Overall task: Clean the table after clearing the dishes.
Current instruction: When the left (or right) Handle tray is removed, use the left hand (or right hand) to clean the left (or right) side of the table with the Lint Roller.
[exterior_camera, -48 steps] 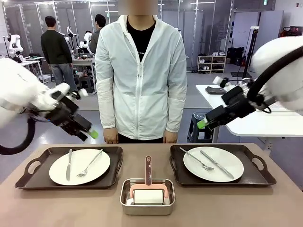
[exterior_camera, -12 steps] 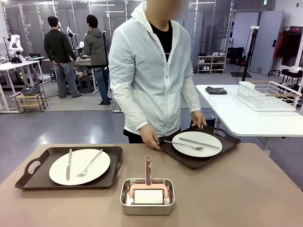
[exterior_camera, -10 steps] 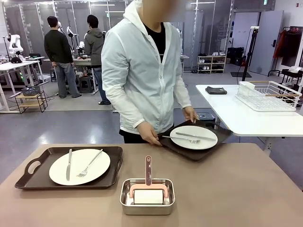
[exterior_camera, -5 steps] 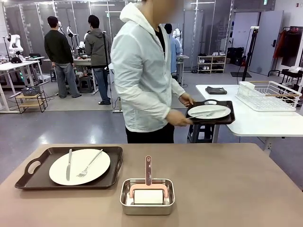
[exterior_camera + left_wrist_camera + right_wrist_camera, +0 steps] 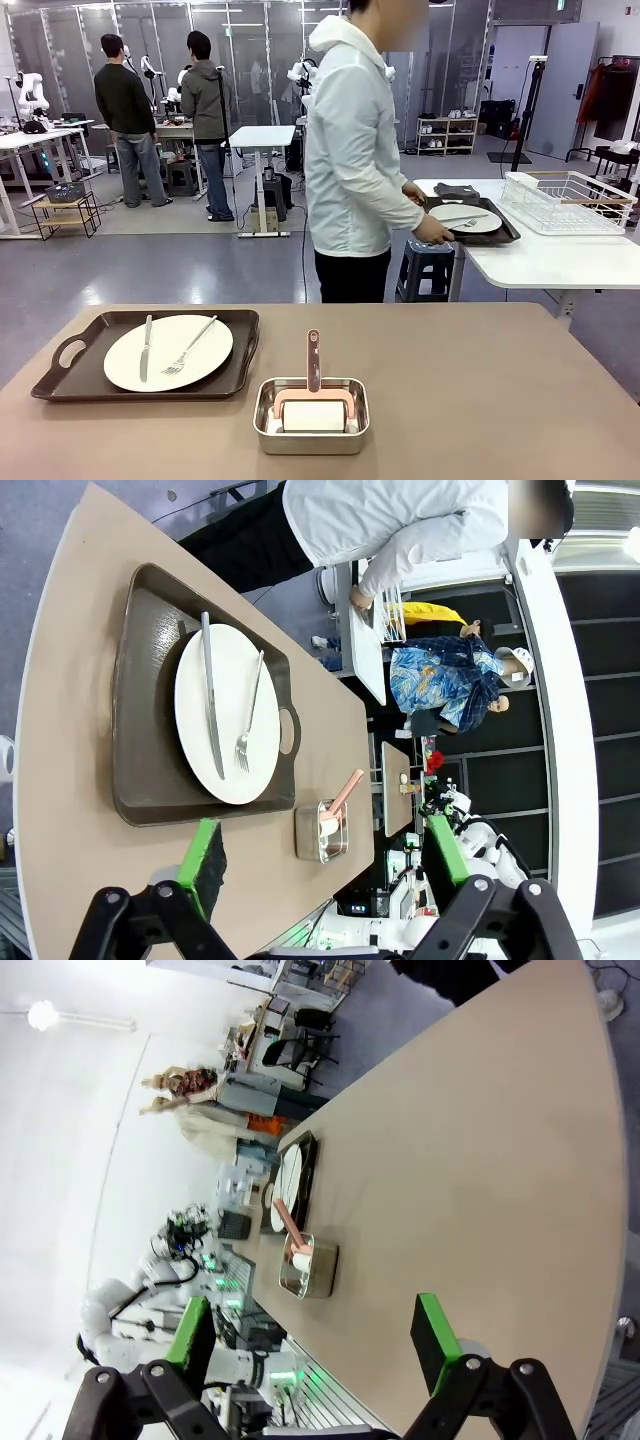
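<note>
Left claw and right claw are both hanging wide open, empty — the plate tray is sitting at the counter's left end, long side along the counter, nearer the left arm, while a person is parking the other tray on the white table.

You see: table plain matte taupe-brown | tray dark brown | plate white | pan silvery steel | roller handle salmon-pink | person's jacket white
</note>
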You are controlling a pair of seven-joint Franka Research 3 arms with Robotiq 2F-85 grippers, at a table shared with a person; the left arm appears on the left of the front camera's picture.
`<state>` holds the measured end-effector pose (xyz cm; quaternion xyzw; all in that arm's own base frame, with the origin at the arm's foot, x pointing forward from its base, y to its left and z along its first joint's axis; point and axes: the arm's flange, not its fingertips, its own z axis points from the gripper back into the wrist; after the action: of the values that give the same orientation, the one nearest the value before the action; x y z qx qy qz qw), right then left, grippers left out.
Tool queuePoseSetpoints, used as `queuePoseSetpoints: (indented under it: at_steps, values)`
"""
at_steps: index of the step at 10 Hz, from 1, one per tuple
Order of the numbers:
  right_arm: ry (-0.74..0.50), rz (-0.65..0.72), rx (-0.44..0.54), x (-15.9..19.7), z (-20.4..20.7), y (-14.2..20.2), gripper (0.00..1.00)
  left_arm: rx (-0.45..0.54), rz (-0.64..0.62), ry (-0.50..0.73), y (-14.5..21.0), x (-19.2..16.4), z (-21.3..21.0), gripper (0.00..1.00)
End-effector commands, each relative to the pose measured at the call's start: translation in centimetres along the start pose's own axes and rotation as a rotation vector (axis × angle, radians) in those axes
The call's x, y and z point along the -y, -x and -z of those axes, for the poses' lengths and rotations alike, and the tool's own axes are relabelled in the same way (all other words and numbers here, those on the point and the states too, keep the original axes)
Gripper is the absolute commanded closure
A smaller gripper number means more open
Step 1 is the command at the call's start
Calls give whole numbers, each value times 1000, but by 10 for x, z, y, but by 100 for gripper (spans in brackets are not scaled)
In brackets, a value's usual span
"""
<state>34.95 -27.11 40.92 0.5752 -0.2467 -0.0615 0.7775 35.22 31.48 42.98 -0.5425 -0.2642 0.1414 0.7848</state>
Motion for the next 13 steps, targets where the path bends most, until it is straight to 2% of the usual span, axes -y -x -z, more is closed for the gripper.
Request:
queuePoseSetpoints:
  at_steps: [1,4,7,10,13]
  values:
    - [69,-214,-163,-55,62,-24,0,5,2,14,1,1,-2,0]
    - [182,-436,-422,-131,176,-40,0,5,2,14,1,1,-2,0]
    - [274,-625,-637,-180,288,-25,0,5,2,14,1,1,-2,0]
    - [394,-806,-852,-198,396,-7,0,5,2,14,1,1,-2,0]
    - [380,-912,-1002,-196,451,5,0,5,2,14,1,1,-2,0]
